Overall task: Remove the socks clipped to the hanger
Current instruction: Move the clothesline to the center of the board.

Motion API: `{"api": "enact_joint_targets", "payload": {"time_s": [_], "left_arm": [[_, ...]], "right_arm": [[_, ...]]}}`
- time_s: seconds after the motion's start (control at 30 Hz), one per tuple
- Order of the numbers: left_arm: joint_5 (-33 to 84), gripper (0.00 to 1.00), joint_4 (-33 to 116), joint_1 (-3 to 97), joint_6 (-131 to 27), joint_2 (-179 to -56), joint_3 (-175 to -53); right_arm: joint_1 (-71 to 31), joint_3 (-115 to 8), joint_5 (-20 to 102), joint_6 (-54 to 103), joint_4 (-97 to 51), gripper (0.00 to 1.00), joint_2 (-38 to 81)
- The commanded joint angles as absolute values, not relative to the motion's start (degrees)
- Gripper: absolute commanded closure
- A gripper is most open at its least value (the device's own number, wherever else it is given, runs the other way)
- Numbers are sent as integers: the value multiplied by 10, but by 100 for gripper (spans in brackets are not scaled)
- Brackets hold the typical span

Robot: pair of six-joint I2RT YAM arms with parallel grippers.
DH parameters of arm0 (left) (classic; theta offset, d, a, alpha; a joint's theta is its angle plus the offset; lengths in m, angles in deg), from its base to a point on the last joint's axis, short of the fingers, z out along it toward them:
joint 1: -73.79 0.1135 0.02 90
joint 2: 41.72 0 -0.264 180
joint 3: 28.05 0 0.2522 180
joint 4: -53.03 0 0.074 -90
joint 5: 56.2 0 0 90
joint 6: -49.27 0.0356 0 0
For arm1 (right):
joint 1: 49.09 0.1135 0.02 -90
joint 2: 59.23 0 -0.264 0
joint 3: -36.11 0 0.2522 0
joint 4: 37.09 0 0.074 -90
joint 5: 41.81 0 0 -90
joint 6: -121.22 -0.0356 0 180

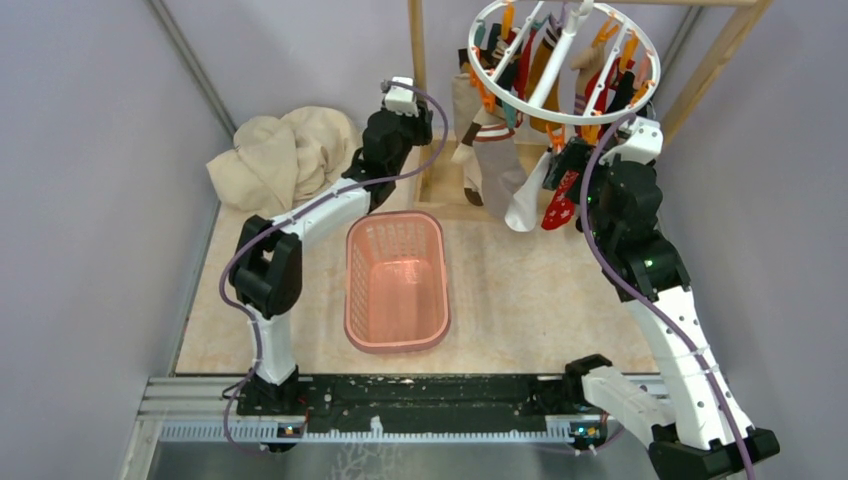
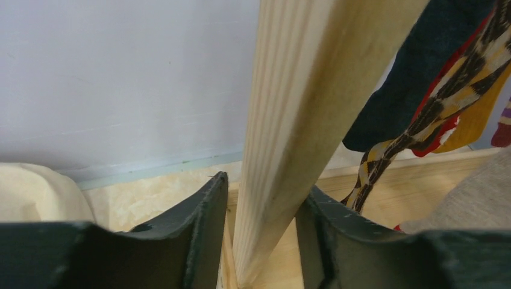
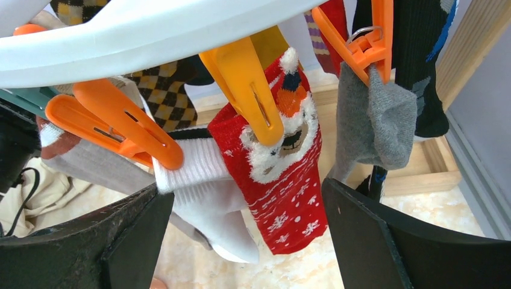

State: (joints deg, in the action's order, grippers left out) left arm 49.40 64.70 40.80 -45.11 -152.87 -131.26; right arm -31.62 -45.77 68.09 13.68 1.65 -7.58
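Red is the colour to watch: a red sock (image 3: 283, 198) with white snowflakes and a fuzzy bear face hangs straight under the near rim of the hanger (image 3: 150, 36), pinched at its cuff by a yellow-orange clip (image 3: 247, 84). The right gripper (image 3: 247, 192) sits just below that rim, its jaws spread wide with nothing in them, framing the red sock and the white sock (image 3: 205, 186) beside it, which has an orange clip (image 3: 120, 123) of its own. A grey sock (image 3: 376, 120) dangles from the next clip along, further round the ring. The hanger looks fully loaded, with socks on clips all the way around, so by my read this is early going and the step in hand is lining up on that red one. Over to the far-left side of the hanger, the left gripper (image 2: 262, 211) has its jaws either side of the wooden post (image 2: 301, 120), close against it. Whether they are squeezing it or merely straddling it, I cannot tell, but it looks like a bracing job. What's called for next, I'd say, is closing on the red sock's body below the clip, making sure the white neighbour isn't caught too, then a firm downward tug to pop it free. After that comes a carry to the pink basket (image 1: 350, 290), which sits well down and left of the hanger. No brand, label or lettering is readable anywhere.
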Motion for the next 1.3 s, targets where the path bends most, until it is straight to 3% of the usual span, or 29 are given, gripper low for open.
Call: {"api": "enact_joint_targets", "payload": {"time_s": [0.0,0.43,0.6,1.27], "left_arm": [[539,55,669,399,-441,-1545,-1340],[617,96,681,392,-412,-1540,-1333],[621,100,683,407,-396,-1524,-1310],[588,100,687,532,-445,-1393,-1127]], "right_arm": [[-316,-457,693,150,2,7,-84],[-316,-439,690,154,-3,7,-90],[-316,-436,684,151,-5,7,-90],[-316,-481,664,136,-11,5,-93]]}}
